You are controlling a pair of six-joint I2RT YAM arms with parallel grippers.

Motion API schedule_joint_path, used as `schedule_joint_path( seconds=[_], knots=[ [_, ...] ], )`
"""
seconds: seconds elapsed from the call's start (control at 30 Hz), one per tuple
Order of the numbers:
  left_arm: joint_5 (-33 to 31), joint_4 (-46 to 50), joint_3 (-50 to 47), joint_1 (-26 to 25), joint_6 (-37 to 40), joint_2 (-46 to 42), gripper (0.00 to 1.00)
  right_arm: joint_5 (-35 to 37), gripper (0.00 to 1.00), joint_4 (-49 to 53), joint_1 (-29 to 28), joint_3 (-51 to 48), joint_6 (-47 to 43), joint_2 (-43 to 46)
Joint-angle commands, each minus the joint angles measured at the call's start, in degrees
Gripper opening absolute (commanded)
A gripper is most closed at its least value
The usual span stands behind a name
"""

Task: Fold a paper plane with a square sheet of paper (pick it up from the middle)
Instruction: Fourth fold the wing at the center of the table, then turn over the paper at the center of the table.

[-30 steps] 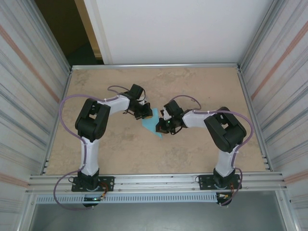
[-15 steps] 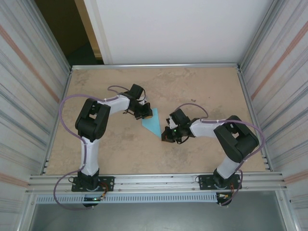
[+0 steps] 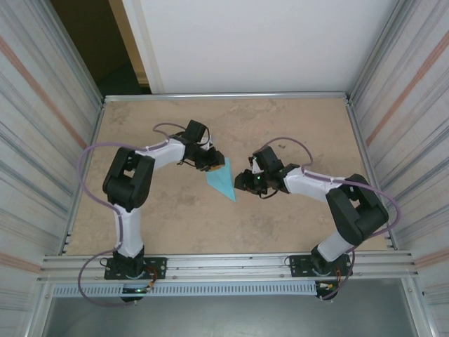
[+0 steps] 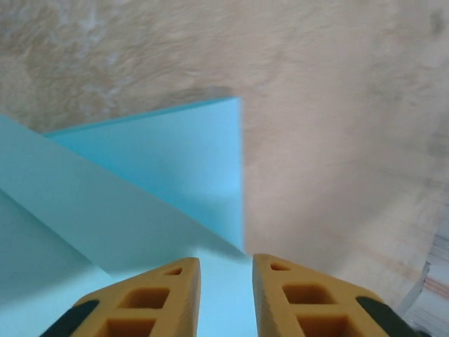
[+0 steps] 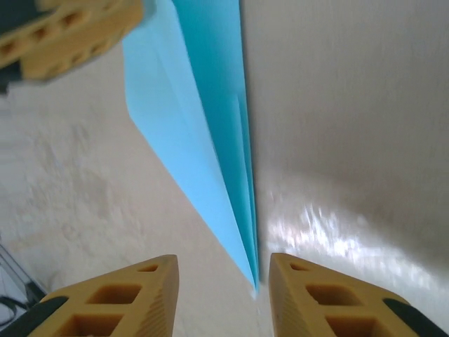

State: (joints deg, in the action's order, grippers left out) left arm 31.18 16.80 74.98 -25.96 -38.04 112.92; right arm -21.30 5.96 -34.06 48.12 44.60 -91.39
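At the near edge of the table (image 3: 295, 126) the two arm bases (image 3: 130, 263) are sitting side by side, with both arms reaching in toward the middle. The light-blue paper plane (image 3: 222, 177) is lying flat on the table between the two grippers.

Its sharp tip is the nearest part. It is pointing toward the near edge and slightly to the right, while the long axis is running away from there to the wide end, farther off and a little to the left.

The right gripper (image 3: 240, 181) is hovering just beside the plane's right edge, close to the tip. From the right wrist, its yellow fingers (image 5: 119, 302) are standing apart, released. The plane's tip (image 5: 196, 119) is pointing back between them without touching either, and the centre crease is running straight away from the camera.

Farther on, the left gripper (image 3: 214, 163) is sitting over the wide end. From the left wrist, its fingers (image 4: 140, 309) are parted by a narrow gap and gripping nothing. Blue paper (image 4: 140, 189) is showing below and beyond them, its folded layers overlapping.
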Motion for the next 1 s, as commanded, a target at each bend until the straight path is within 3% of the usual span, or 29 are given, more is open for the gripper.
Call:
schedule_joint_path(
  seconds=[0.0, 0.2, 0.57, 0.63, 0.77, 0.97],
  knots=[
    [2.3, -5.9, -4.7, 2.1, -3.5, -7.5, 0.35, 0.4, 0.40, -1.9, 1.2, 3.4, 0.3, -3.7],
    [5.0, -15.7, -16.8, 6.7, -7.2, -13.9, 0.47, -4.8, 0.40, -3.1, 3.0, 9.5, -3.8, -11.3],
    [10.0, -21.5, -23.0, 9.3, -9.8, -14.9, 0.52, -12.5, 0.23, -4.4, 3.9, 15.9, -8.5, -20.1],
    [10.8, -22.9, -23.4, 9.3, -10.4, -14.5, 0.52, -13.7, 0.12, -6.2, 3.9, 15.5, -8.9, -19.9],
    [12.9, -27.6, -24.6, 10.9, -12.0, -15.6, 0.52, -13.6, 0.01, -8.2, 4.1, 15.7, -8.8, -15.6],
    [16.7, -35.9, -26.8, 12.3, -14.0, -21.9, 0.56, -13.7, 0.00, -13.0, 4.9, 13.4, -4.6, -6.7]
  ],
)
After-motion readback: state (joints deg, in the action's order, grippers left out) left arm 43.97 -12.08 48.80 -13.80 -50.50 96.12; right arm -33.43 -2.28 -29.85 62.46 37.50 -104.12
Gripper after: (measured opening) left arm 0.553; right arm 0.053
